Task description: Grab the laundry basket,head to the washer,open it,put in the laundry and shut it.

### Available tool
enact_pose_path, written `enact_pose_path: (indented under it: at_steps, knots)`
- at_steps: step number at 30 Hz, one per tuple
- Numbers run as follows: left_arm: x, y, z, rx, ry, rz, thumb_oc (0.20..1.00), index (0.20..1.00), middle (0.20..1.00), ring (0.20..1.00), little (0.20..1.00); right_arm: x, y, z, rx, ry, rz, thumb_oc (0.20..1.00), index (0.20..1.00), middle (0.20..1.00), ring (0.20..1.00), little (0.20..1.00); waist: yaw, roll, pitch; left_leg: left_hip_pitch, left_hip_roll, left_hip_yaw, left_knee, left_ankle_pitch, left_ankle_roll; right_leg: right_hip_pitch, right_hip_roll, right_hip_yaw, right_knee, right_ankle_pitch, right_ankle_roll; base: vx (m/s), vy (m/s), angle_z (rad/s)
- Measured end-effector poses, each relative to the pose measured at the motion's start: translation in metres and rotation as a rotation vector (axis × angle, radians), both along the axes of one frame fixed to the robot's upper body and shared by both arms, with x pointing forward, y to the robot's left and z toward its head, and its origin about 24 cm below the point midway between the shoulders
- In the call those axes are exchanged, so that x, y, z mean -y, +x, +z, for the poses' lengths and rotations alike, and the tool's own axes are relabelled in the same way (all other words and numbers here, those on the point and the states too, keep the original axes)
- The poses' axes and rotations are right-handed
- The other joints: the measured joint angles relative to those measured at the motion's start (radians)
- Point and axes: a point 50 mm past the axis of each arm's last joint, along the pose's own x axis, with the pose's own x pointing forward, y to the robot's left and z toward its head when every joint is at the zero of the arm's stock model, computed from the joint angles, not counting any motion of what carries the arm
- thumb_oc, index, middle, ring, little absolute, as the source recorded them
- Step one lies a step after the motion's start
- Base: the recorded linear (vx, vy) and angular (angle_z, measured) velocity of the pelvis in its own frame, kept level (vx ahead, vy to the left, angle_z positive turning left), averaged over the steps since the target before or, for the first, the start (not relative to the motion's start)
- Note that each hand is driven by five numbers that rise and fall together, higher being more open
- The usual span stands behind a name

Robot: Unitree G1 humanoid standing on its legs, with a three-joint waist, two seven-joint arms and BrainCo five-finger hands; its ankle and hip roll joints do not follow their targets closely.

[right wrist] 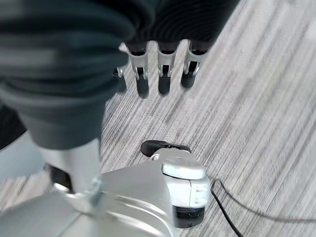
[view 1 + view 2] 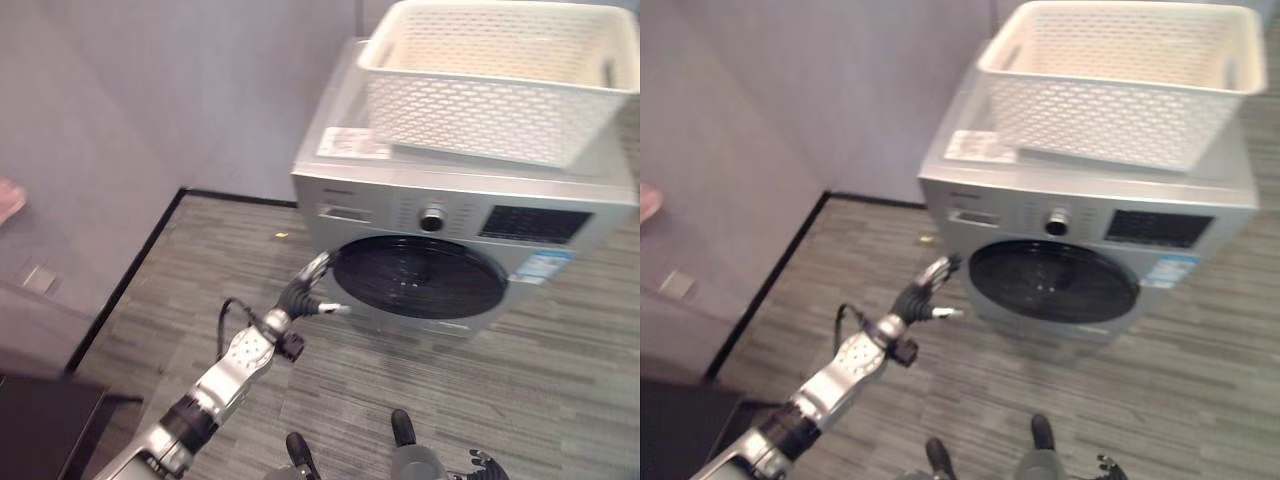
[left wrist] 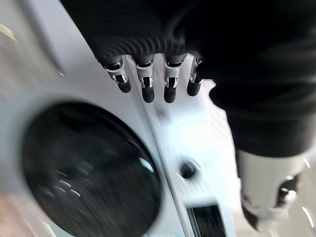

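while the white laundry basket (image 2: pixel 497 80) sits on top of the silver washer (image 2: pixel 400 190), nothing can be seen inside it from here, just its perforated lattice plastic walls and a handle slot at each end. the washer's round dark glass door (image 2: pixel 419 276) looks closed, with a knob (image 2: pixel 432 218) and a dark display panel (image 2: pixel 535 223) above it. the left hand (image 2: pixel 305 288) hangs just beside the door's left edge, fingers loosely spread and holding nothing. the left wrist view adds a close look at the glossy door glass past the dark fingertips. the right hand (image 1: pixel 163 69) hangs low over the grey striped floor (image 1: pixel 256 98), fingers relaxed and empty.
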Motion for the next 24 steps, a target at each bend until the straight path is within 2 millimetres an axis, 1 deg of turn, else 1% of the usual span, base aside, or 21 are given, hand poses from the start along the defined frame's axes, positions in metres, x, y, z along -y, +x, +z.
enact_pose_path:
  at_steps: [1, 2, 3, 4, 5, 6, 7, 8, 9, 10, 11, 12, 13, 14, 15, 17, 19, 20, 22, 23, 24]
  knots:
    - [-0.005, -0.005, -0.01, -0.038, 0.024, 0.004, 1.0, 1.0, 1.0, 1.0, 1.0, 0.0, 0.013, 0.003, 0.026, -0.005, 0.011, 1.0, 1.0, 1.0, 1.0, 1.0, 0.032, -0.002, 0.001, -0.004, -0.003, -0.016, -0.001, 0.006, 0.004, 0.012, -0.001, -0.016, 0.0, 0.0, -0.001, -0.02, -0.021, 0.44]
    - [-0.009, -0.009, -0.015, -0.056, 0.051, 0.002, 1.0, 1.0, 1.0, 1.0, 1.0, 0.001, 0.022, 0.005, 0.043, -0.009, 0.016, 1.0, 1.0, 1.0, 1.0, 1.0, 0.048, -0.008, 0.004, -0.004, -0.003, -0.019, -0.001, 0.009, 0.005, 0.014, -0.001, -0.019, 0.0, 0.0, -0.001, -0.02, -0.024, 0.25]
    - [-0.019, -0.017, -0.022, -0.081, 0.09, 0.008, 1.0, 1.0, 1.0, 1.0, 1.0, 0.001, 0.042, 0.01, 0.079, -0.022, 0.034, 1.0, 1.0, 1.0, 1.0, 1.0, 0.079, -0.015, 0.006, -0.006, -0.003, -0.025, -0.001, 0.008, 0.002, 0.018, 0.0, -0.025, 0.0, -0.001, 0.001, -0.02, -0.02, 0.4]
    - [-0.037, -0.027, -0.043, -0.162, 0.131, 0.06, 1.0, 1.0, 1.0, 1.0, 1.0, 0.007, 0.073, 0.024, 0.143, -0.065, 0.06, 1.0, 1.0, 1.0, 1.0, 1.0, 0.084, -0.018, 0.004, -0.016, -0.009, -0.061, 0.0, 0.009, 0.002, 0.027, -0.003, -0.053, 0.0, -0.003, -0.001, -0.02, -0.026, 0.5]
    - [-0.044, -0.032, -0.054, -0.209, 0.155, 0.086, 1.0, 1.0, 1.0, 1.0, 1.0, 0.011, 0.085, 0.03, 0.18, -0.081, 0.058, 1.0, 1.0, 1.0, 1.0, 1.0, 0.093, -0.019, 0.002, -0.021, -0.011, -0.073, -0.001, 0.011, 0.003, 0.032, -0.007, -0.068, 0.0, -0.006, -0.002, -0.01, -0.026, 0.61]
    - [-0.059, -0.047, -0.073, -0.3, 0.179, 0.142, 1.0, 1.0, 1.0, 1.0, 1.0, 0.012, 0.108, 0.043, 0.251, -0.099, 0.053, 1.0, 1.0, 1.0, 1.0, 1.0, 0.122, -0.021, -0.001, -0.023, -0.011, -0.091, -0.001, 0.014, 0.0, 0.04, -0.005, -0.082, 0.0, -0.01, -0.003, 0.0, -0.039, 0.35]
    - [-0.069, -0.055, -0.085, -0.356, 0.176, 0.195, 1.0, 1.0, 1.0, 1.0, 1.0, 0.012, 0.116, 0.048, 0.278, -0.099, 0.047, 1.0, 1.0, 1.0, 1.0, 1.0, 0.133, -0.023, -0.002, -0.023, -0.011, -0.102, -0.001, 0.015, 0.0, 0.045, -0.003, -0.09, 0.0, -0.013, -0.002, 0.01, -0.029, 0.41]
    - [-0.079, -0.063, -0.097, -0.423, 0.18, 0.257, 1.0, 1.0, 1.0, 1.0, 1.0, 0.013, 0.118, 0.05, 0.292, -0.1, 0.044, 1.0, 1.0, 1.0, 1.0, 1.0, 0.141, -0.025, -0.001, -0.022, -0.01, -0.118, 0.003, 0.019, 0.001, 0.055, -0.002, -0.109, 0.0, -0.018, -0.007, 0.01, -0.041, 0.41]
    - [-0.084, -0.068, -0.102, -0.456, 0.176, 0.287, 1.0, 1.0, 1.0, 1.0, 1.0, 0.013, 0.119, 0.05, 0.299, -0.094, 0.035, 1.0, 1.0, 1.0, 1.0, 1.0, 0.15, -0.026, -0.004, -0.023, -0.01, -0.132, 0.003, 0.025, 0.007, 0.065, -0.001, -0.126, 0.0, -0.023, -0.007, 0.03, -0.068, 0.63]
    - [-0.095, -0.085, -0.115, -0.533, 0.176, 0.351, 1.0, 1.0, 1.0, 1.0, 1.0, 0.01, 0.119, 0.049, 0.307, -0.074, 0.02, 1.0, 1.0, 1.0, 1.0, 1.0, 0.175, -0.033, -0.011, -0.032, -0.013, -0.161, 0.003, 0.029, 0.006, 0.076, 0.002, -0.154, 0.002, -0.03, -0.009, 0.04, -0.08, 0.59]
    - [-0.099, -0.09, -0.12, -0.554, 0.178, 0.378, 1.0, 1.0, 1.0, 1.0, 1.0, 0.008, 0.117, 0.048, 0.306, -0.065, 0.01, 1.0, 1.0, 1.0, 1.0, 1.0, 0.188, -0.034, -0.014, -0.036, -0.019, -0.18, 0.003, 0.035, 0.0, 0.083, 0.007, -0.174, 0.005, -0.032, -0.01, 0.04, -0.072, 0.85]
    - [-0.106, -0.097, -0.133, -0.616, 0.209, 0.431, 1.0, 1.0, 1.0, 1.0, 1.0, 0.007, 0.103, 0.039, 0.271, -0.049, -0.019, 1.0, 1.0, 1.0, 1.0, 1.0, 0.198, -0.039, -0.016, -0.036, -0.025, -0.223, 0.003, 0.044, -0.001, 0.11, 0.007, -0.218, 0.008, -0.038, -0.013, 0.02, -0.042, 0.88]
    - [-0.111, -0.098, -0.136, -0.631, 0.232, 0.459, 1.0, 1.0, 1.0, 1.0, 1.0, 0.003, 0.096, 0.033, 0.251, -0.034, -0.025, 1.0, 1.0, 1.0, 1.0, 1.0, 0.194, -0.046, -0.02, -0.037, -0.026, -0.249, 0.004, 0.045, -0.001, 0.126, 0.001, -0.245, 0.008, -0.045, -0.016, 0.02, -0.036, 0.95]
    - [-0.116, -0.102, -0.137, -0.641, 0.248, 0.485, 1.0, 1.0, 1.0, 1.0, 1.0, -0.003, 0.089, 0.027, 0.23, -0.014, -0.029, 1.0, 1.0, 1.0, 1.0, 1.0, 0.202, -0.058, -0.023, -0.039, -0.027, -0.272, 0.004, 0.046, -0.002, 0.134, 0.002, -0.253, 0.008, -0.053, -0.018, 0.03, -0.031, 0.73]
    - [-0.126, -0.109, -0.139, -0.643, 0.279, 0.546, 1.0, 1.0, 1.0, 1.0, 1.0, -0.012, 0.076, 0.017, 0.199, 0.02, -0.057, 1.0, 1.0, 1.0, 1.0, 1.0, 0.222, -0.078, -0.035, -0.045, -0.036, -0.294, 0.004, 0.047, -0.004, 0.145, 0.008, -0.273, 0.003, -0.065, -0.015, 0.03, -0.03, 0.63]
    - [-0.139, -0.113, -0.142, -0.656, 0.296, 0.654, 1.0, 1.0, 1.0, 1.0, 1.0, -0.026, 0.058, 0.004, 0.148, 0.063, -0.093, 1.0, 1.0, 1.0, 1.0, 1.0, 0.224, -0.104, -0.06, -0.057, -0.041, -0.324, 0.003, 0.047, -0.006, 0.157, 0.008, -0.303, 0.0, -0.079, -0.015, 0.02, -0.005, 0.52]
    - [-0.146, -0.119, -0.143, -0.673, 0.331, 0.681, 1.0, 1.0, 1.0, 1.0, 1.0, -0.036, 0.046, -0.004, 0.106, 0.09, -0.105, 1.0, 1.0, 1.0, 1.0, 1.0, 0.24, -0.124, -0.078, -0.061, -0.042, -0.338, 0.003, 0.041, -0.006, 0.16, 0.006, -0.317, 0.0, -0.087, -0.015, 0.02, 0.047, 0.4]
    - [-0.151, -0.122, -0.15, -0.722, 0.358, 0.699, 1.0, 1.0, 1.0, 1.0, 1.0, -0.039, 0.029, -0.011, 0.057, 0.1, -0.132, 1.0, 1.0, 1.0, 1.0, 1.0, 0.244, -0.13, -0.088, -0.068, -0.055, -0.376, 0.0, 0.041, -0.008, 0.178, 0.004, -0.355, 0.0, -0.097, -0.015, 0.02, 0.058, 0.64]
    - [-0.154, -0.129, -0.154, -0.765, 0.357, 0.724, 1.0, 1.0, 1.0, 1.0, 1.0, -0.045, 0.001, -0.02, -0.022, 0.114, -0.153, 1.0, 1.0, 1.0, 1.0, 1.0, 0.245, -0.141, -0.109, -0.073, -0.063, -0.398, -0.001, 0.041, -0.008, 0.185, -0.001, -0.38, -0.001, -0.114, -0.019, 0.01, 0.092, 0.51]
    - [-0.154, -0.131, -0.155, -0.775, 0.356, 0.726, 1.0, 1.0, 1.0, 1.0, 1.0, -0.046, -0.003, -0.022, -0.034, 0.116, -0.156, 1.0, 1.0, 1.0, 1.0, 1.0, 0.247, -0.145, -0.112, -0.072, -0.068, -0.401, -0.001, 0.041, -0.008, 0.19, -0.002, -0.381, -0.001, -0.116, -0.017, 0.02, 0.075, 0.21]
    - [-0.153, -0.137, -0.159, -0.808, 0.319, 0.748, 1.0, 1.0, 1.0, 1.0, 1.0, -0.047, -0.013, -0.025, -0.075, 0.114, -0.164, 1.0, 1.0, 1.0, 1.0, 1.0, 0.246, -0.149, -0.121, -0.072, -0.075, -0.407, -0.001, 0.041, -0.007, 0.196, -0.007, -0.392, 0.0, -0.117, -0.017, 0.02, 0.048, 0.16]
